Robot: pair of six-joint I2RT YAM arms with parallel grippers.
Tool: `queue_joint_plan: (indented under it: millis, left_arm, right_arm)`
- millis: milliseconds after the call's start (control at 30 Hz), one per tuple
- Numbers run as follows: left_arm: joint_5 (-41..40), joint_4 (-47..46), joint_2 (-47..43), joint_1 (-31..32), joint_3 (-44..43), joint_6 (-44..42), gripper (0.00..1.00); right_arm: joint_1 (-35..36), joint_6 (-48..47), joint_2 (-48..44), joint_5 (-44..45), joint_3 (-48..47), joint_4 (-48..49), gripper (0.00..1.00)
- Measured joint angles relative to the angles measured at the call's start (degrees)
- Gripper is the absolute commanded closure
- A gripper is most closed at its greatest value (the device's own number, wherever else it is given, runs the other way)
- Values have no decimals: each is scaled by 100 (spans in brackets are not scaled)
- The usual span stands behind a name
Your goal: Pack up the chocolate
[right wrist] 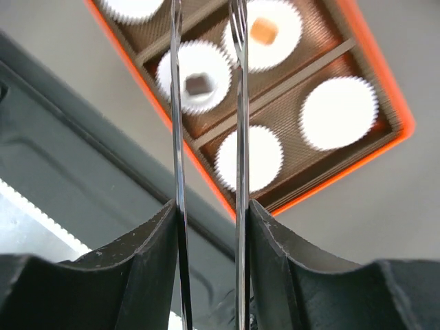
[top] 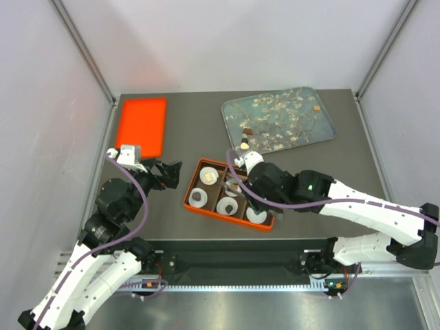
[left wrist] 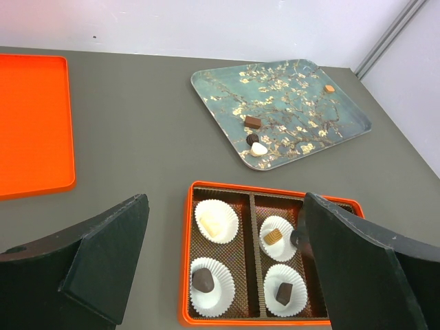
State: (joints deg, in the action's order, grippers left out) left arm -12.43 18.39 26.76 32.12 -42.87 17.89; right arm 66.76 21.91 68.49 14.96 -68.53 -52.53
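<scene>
An orange box with a brown insert holds white paper cups. In the left wrist view, chocolate lies in four cups: a pale piece, a tan one and two dark ones. More chocolate lies on the blossom-print tray: a brown square, a dark round, a white piece and an orange one. My right gripper is shut on metal tongs held over the box; nothing shows between the blades. My left gripper hangs open left of the box.
An orange lid lies flat at the back left of the grey table. Two cups in the box hold nothing. A black rail runs along the near edge between the arm bases.
</scene>
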Motion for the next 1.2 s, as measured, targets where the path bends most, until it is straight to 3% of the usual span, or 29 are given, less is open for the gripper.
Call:
queue_joint_plan:
  millis: [233, 500, 867, 1200]
  left_arm:
    - [4, 0, -2, 0, 0, 0, 1]
    - [39, -2, -26, 0, 0, 2, 1]
    - [92, -2, -31, 0, 0, 2, 1]
    - [90, -2, -31, 0, 0, 2, 1]
  right_arm:
    - [-1473, -787, 151, 225, -479, -22, 59]
    - [-2817, -1757, 1335, 271, -1047, 343, 59]
    - [-3742, -2411, 2605, -76, -1226, 992, 57]
    - [-3877, -2881, 3141, -518, -1602, 1423, 56]
